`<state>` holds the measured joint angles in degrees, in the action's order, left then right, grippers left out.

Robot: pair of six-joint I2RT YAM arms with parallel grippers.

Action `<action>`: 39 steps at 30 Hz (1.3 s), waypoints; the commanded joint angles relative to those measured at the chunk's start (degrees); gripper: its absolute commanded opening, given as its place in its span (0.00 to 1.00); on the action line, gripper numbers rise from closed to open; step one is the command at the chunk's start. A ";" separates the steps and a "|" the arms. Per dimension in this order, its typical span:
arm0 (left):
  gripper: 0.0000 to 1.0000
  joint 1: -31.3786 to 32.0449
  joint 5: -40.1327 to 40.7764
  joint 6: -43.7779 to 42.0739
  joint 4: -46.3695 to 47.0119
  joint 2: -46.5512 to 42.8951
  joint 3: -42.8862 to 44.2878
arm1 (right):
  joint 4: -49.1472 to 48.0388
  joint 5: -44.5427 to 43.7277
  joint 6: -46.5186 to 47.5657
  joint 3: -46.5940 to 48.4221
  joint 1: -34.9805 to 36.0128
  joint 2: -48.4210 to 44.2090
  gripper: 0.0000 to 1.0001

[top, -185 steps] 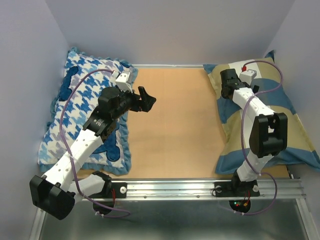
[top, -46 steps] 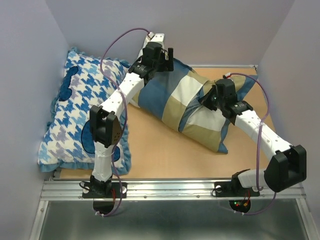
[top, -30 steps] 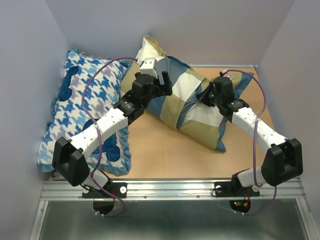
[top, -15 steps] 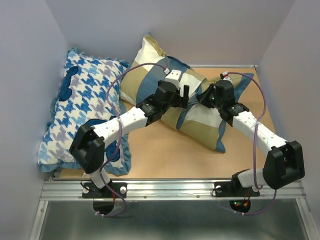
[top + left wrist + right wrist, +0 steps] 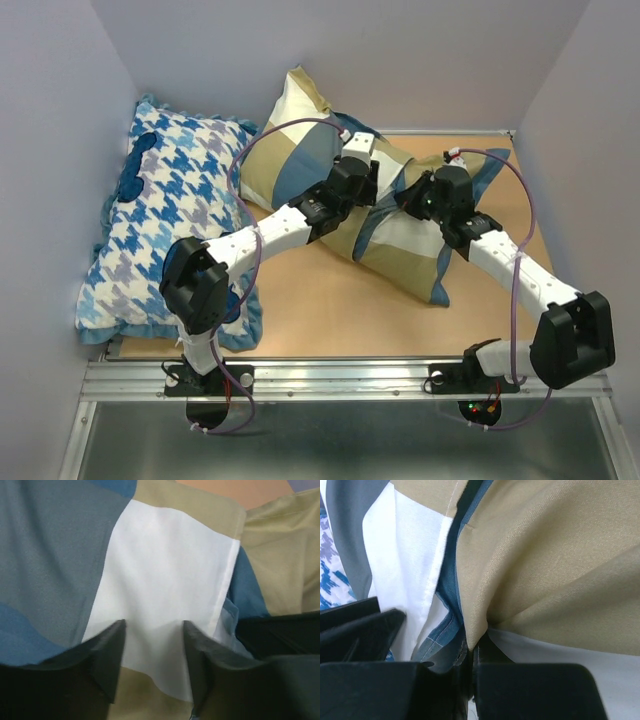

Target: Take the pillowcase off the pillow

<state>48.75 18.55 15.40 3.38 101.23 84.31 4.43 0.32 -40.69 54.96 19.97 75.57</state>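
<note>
Looking down from the top camera, you see the pillowcase (image 5: 300,150) lying plump across the back middle of the table (image 5: 320,300), just beside the cushion (image 5: 170,220) at the left, with the pillow hidden inside it. Your left end effector (image 5: 154,635) sits on the pillowcase's white block with its jaws apart and white cloth showing between the fingers (image 5: 107,655). Your right end effector (image 5: 467,652) is clamped on a gathered fold of tan, blue-edged pillowcase fabric toward the right end, near the left end effector.
</note>
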 commanded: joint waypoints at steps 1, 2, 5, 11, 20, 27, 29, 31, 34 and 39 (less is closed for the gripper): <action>0.43 0.20 5.62 -0.28 -1.36 -0.42 2.26 | 0.32 1.36 2.10 -2.75 1.04 -2.35 0.00; 0.35 0.20 6.23 -0.19 -1.79 -0.51 2.17 | 0.58 1.09 2.28 -3.10 1.04 -2.71 0.01; 0.09 0.20 9.30 0.33 -2.93 -1.38 1.65 | 1.37 -0.14 2.45 -3.19 1.04 -2.71 0.00; 0.00 0.12 13.09 -0.54 -3.29 -3.67 0.76 | 1.73 -0.92 2.89 -3.54 1.04 -2.09 0.01; 0.00 -8.76 19.34 3.41 -12.27 -1.74 0.70 | 8.40 -8.58 5.00 -2.06 1.04 -3.94 0.04; 0.00 -7.80 7.75 5.87 -6.98 0.90 -4.24 | 12.27 -7.18 8.42 5.93 1.04 -1.74 0.52; 0.00 -7.62 6.42 6.31 -5.50 1.16 -5.29 | 14.28 -4.72 9.48 8.13 1.13 -1.92 0.63; 0.00 -7.44 5.54 6.57 -4.52 0.90 -5.83 | 16.13 -3.31 10.71 11.29 1.56 -1.66 0.73; 0.00 -7.27 4.31 7.01 -3.99 0.99 -6.00 | 20.17 -5.49 11.07 14.29 4.11 -1.30 0.79; 0.00 -7.18 3.34 7.63 -3.64 1.25 -6.44 | 25.35 -15.76 9.49 19.92 10.78 1.85 0.84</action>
<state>41.39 23.81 22.20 2.42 101.78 79.90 24.91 -7.44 -31.62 68.77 26.22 74.96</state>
